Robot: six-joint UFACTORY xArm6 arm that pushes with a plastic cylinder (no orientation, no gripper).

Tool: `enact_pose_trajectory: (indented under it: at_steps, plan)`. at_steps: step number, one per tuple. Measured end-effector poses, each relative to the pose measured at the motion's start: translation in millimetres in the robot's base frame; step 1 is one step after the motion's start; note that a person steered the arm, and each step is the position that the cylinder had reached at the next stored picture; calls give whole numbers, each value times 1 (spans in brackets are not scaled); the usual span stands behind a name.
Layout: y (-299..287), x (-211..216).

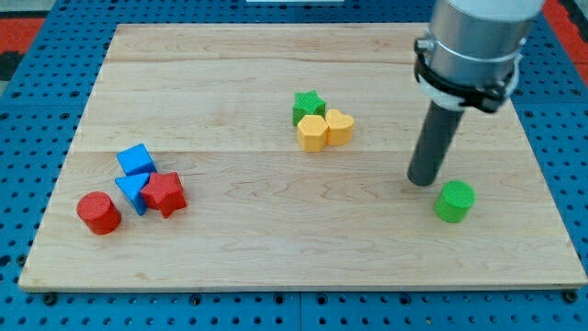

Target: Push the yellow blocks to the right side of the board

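Observation:
Two yellow blocks sit touching near the board's middle: a yellow hexagon (pixel 312 132) and, on its right, a yellow heart (pixel 339 127). A green star (pixel 308 106) touches them from the view's top left. My tip (pixel 423 180) rests on the board well to the right of the yellow blocks and slightly lower, apart from them. A green cylinder (pixel 455 201) stands just to the lower right of the tip, not touching it.
At the view's lower left lies a cluster: a blue cube (pixel 136 160), a blue triangle (pixel 133 191), a red star (pixel 164 193) and a red cylinder (pixel 98 212). The wooden board (pixel 276 248) lies on a blue pegboard (pixel 28 110).

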State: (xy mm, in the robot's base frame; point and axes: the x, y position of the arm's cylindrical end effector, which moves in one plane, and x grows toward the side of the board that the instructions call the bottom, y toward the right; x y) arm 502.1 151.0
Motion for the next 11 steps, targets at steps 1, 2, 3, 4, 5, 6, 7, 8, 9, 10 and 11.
enact_pose_trajectory:
  at_steps: [1,2,3,4,5,6,7,8,9,10,11]
  plan:
    - [-1,6]
    - [-52,-9]
    - [-148,-16]
    - [-165,-75]
    - [-141,-99]
    - [-57,-92]
    - [-14,-82]
    - [-23,-128]
    - [45,-151]
    - [40,-107]
    - [21,-78]
